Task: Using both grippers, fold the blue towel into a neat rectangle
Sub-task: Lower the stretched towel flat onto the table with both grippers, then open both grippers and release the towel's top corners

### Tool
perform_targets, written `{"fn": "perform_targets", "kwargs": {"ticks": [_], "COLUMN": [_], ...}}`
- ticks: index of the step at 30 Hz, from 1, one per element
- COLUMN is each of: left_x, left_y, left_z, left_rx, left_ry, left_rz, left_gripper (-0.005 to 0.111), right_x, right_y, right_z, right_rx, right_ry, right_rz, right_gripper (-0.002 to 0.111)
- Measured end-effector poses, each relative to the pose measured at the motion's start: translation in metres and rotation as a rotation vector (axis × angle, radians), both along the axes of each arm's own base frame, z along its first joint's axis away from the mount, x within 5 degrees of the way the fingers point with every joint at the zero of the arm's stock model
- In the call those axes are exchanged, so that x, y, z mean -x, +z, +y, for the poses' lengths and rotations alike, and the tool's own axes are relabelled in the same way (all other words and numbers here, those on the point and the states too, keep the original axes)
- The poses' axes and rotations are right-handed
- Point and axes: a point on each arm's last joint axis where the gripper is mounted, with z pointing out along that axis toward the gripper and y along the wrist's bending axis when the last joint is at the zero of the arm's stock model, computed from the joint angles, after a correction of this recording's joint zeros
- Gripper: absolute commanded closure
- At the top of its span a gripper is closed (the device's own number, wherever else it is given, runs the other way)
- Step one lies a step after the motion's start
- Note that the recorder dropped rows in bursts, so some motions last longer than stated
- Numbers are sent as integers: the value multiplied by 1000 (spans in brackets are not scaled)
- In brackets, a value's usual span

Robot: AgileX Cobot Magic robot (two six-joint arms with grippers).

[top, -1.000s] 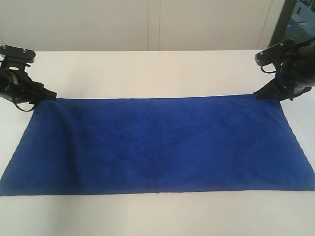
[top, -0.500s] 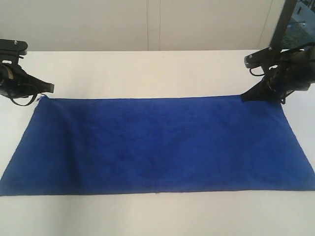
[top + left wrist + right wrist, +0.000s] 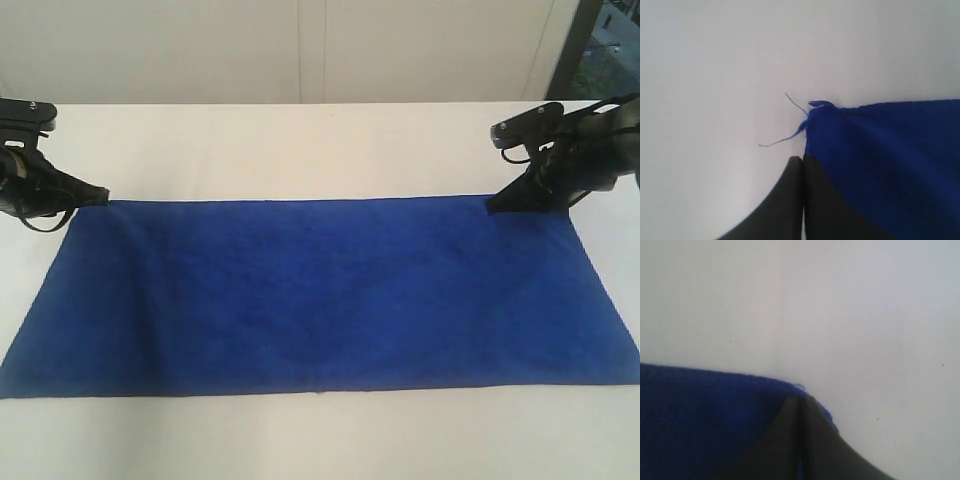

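Overall, the blue towel (image 3: 320, 290) lies spread flat in a single layer on the white desk (image 3: 300, 140). It forms a long rectangle with its long sides running across the exterior view.

Material: soft, matte, deep royal-blue cloth, with a fine knit-like grain visible close up in the wrist views. Its surface is smooth, with only faint shallow creases. A hemmed edge (image 3: 811, 135) is visible at the far left corner, where a small tuft and a thin loose thread (image 3: 782, 140) trail onto the bare desk.

Condition of the left fingers (image 3: 785, 200): black, smooth, tapering to a wedge, pressed together with no gap. Their tip sits at the hem just beside the far left corner, and cloth lies against the side of one finger. Whether any cloth is caught between them cannot be told.

Condition of the right fingers (image 3: 782, 440): the same black wedge shape, likewise closed tight. Their tip rests on the towel's far right corner, with blue cloth showing on both sides. A grip on the cloth cannot be confirmed.

Both the left arm (image 3: 35, 180) and the right arm (image 3: 570, 160) are black, cabled, and low over the desk at the towel's far edge.
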Motion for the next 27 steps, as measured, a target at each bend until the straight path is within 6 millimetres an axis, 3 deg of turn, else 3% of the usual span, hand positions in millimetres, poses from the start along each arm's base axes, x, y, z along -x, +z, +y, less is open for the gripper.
{"fn": "perform_targets", "kwargs": {"ticks": [7, 11, 17, 21, 24, 27], "left_x": [0, 0, 0, 1, 2, 3], "left_y": [-1, -1, -2, 2, 15, 13], "left_z": [0, 0, 0, 1, -1, -11], "left_rx": [0, -1, -4, -4, 26, 33], "left_ry": [0, 1, 3, 4, 22, 13], "left_rz": [2, 4, 13, 2, -38, -24], "left_gripper": [107, 107, 107, 107, 107, 107], "right_x": [1, 2, 0, 3, 5, 6], "right_y": [22, 0, -2, 15, 44, 58], "right_z": [-1, -9, -15, -16, -14, -14], "right_rx": [2, 4, 10, -47, -101, -119], "right_ry": [-9, -16, -24, -94, -145, -159], "right_rz": [-46, 2, 0, -47, -122, -157], "right_gripper": [108, 108, 108, 108, 108, 108]}}
